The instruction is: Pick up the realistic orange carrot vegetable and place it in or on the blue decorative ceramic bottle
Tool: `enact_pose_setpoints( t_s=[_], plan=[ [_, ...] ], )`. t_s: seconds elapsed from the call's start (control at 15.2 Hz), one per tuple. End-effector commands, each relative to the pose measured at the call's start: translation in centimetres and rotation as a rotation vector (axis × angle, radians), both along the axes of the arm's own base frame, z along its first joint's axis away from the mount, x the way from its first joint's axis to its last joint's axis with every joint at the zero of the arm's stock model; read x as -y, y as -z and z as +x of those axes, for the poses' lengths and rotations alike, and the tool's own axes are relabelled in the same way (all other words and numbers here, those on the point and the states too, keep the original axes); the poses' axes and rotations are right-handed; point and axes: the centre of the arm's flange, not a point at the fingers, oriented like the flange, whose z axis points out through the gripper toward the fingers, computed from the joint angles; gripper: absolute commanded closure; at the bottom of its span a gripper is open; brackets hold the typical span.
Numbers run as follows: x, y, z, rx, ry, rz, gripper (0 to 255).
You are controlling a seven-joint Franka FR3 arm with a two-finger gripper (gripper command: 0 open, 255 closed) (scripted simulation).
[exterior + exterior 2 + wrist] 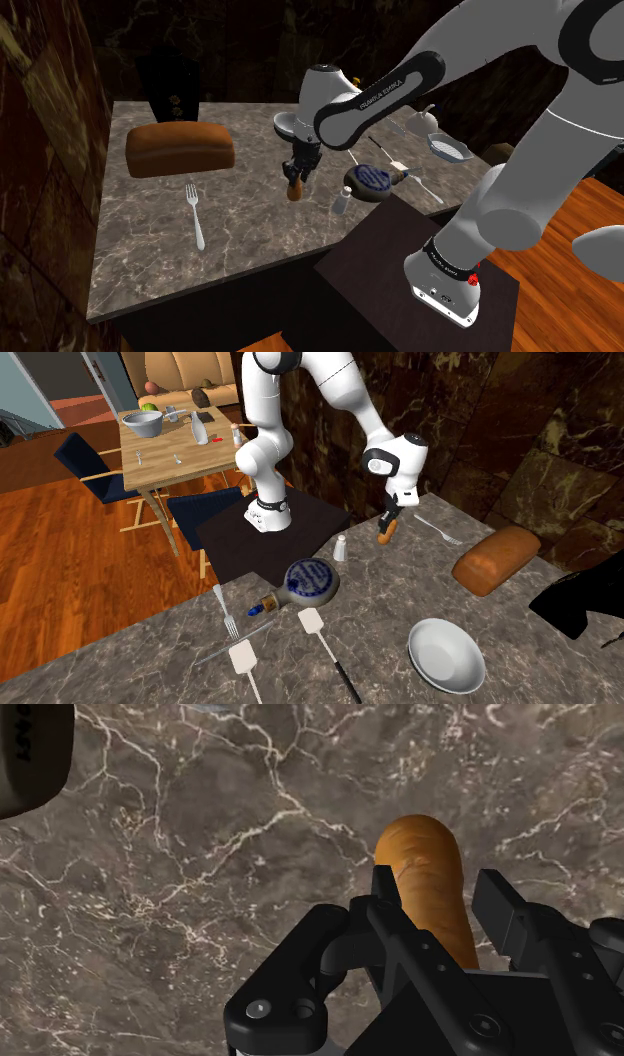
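Observation:
My black gripper point(298, 176) is shut on the orange carrot point(430, 874), which hangs from the fingers just above the marble table point(150, 235). In the second exterior view the carrot point(386, 533) points down below the gripper point(389, 516). The blue bottle point(371, 180) lies on its side on the table, to the shoulder view's right of the gripper. It is round and flat with a brown neck, seen also as the bottle point(310, 583) near the black stand point(262, 532). The wrist view has the two fingers clasping the carrot on both sides.
A brown bread loaf point(180, 149) and a fork point(195, 214) lie to the shoulder view's left. A small white shaker point(341, 203) stands between gripper and bottle. A white bowl point(445, 654), two spatulas point(318, 625) and another fork point(228, 612) lie beyond the bottle.

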Motion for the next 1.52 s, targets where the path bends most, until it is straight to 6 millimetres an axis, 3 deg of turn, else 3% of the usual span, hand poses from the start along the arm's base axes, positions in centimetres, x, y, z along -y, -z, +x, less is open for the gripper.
enact_pose_setpoints(
  t_s=[0.0, 1.45],
  plan=[
    [-0.1, -1.1, 0.0, 0.000, 0.000, 0.000, 255],
    [-0.1, -12.7, 0.0, 0.000, 0.000, 0.000, 255]
  ],
)
